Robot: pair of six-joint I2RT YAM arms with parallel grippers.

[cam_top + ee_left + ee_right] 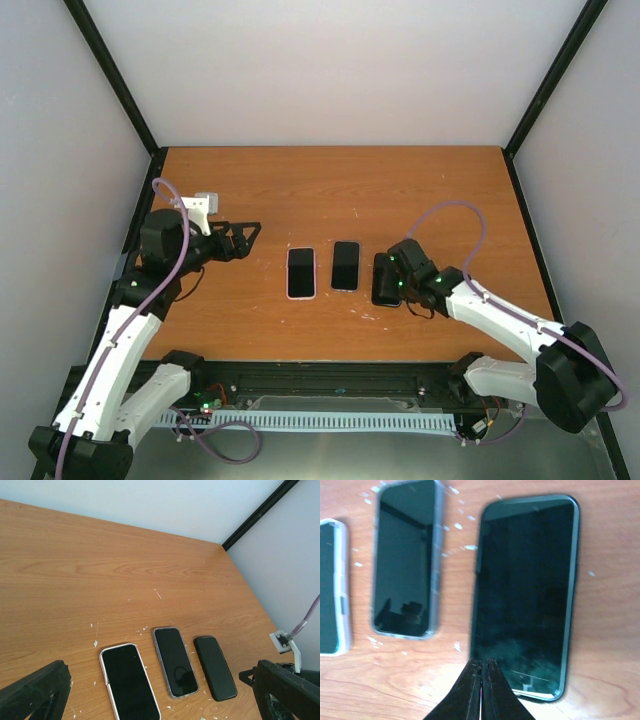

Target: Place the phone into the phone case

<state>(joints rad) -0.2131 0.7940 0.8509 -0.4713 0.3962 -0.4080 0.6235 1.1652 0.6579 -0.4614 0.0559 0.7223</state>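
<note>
The phone point(384, 279) is a dark slab lying face up in a black phone case point(573, 580) at the right end of a row of three; its screen point(525, 590) takes up part of the right wrist view. I cannot tell if it sits fully in. My right gripper point(395, 291) is shut, and its joined tips point(481, 662) move above the near left corner of that phone, holding nothing. My left gripper point(247, 240) hangs open left of the row, its fingers point(35, 695) wide apart, with the black-cased phone point(215, 667) ahead of it.
A phone in a clear grey case point(345, 265) point(175, 661) point(405, 560) lies in the middle of the row, and a phone in a pink case point(301, 273) point(129, 680) point(330, 587) lies left of it. White flecks dot the wooden table point(330, 190).
</note>
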